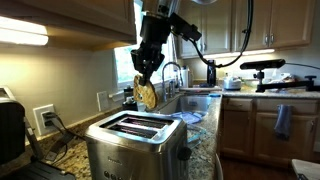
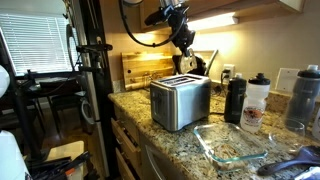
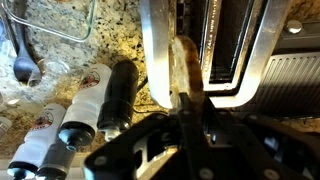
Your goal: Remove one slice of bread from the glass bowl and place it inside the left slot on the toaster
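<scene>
In an exterior view, your fingers (image 1: 142,72) pinch the slice of bread (image 1: 146,96) upright above the toaster (image 1: 135,140). In an exterior view, the glass bowl (image 2: 235,145) rests on the bench (image 2: 170,148) near the toaster (image 2: 180,100). In the wrist view, the slice (image 3: 183,65) hangs edge-on over the toaster's (image 3: 258,50) top.

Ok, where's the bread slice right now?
In an exterior view the slice of bread hangs in the tool, just above the far end of the toaster.

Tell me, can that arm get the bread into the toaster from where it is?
Probably yes. The jaws hold the slice of bread above the toaster, its top slots are open, and nothing lies between. Whether it lines up with a slot is unclear.
</scene>
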Tool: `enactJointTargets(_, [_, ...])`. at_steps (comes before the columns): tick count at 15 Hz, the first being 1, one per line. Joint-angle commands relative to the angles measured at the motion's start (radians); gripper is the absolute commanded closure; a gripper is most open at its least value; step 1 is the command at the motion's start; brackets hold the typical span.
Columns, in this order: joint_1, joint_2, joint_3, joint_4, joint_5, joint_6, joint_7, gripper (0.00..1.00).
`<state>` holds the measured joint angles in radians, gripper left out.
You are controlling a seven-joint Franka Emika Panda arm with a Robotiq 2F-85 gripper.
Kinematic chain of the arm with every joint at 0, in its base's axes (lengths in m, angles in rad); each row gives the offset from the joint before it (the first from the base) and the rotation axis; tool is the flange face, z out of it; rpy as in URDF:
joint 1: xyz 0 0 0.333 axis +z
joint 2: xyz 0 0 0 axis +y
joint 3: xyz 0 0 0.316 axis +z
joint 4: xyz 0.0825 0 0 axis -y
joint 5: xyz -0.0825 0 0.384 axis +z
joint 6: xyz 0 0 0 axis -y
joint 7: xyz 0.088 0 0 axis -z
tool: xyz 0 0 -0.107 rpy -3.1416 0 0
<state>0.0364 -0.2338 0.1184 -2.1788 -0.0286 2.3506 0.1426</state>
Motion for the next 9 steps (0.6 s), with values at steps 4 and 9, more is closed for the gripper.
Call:
enactJointTargets(4, [0.022,-0.009,-0.008,-0.002,0.019,-0.039,-0.018,0.92])
enactJointTargets(9, [0.043,-0.008,-0.016,0.007,0.073,-0.069,-0.071,0.92])
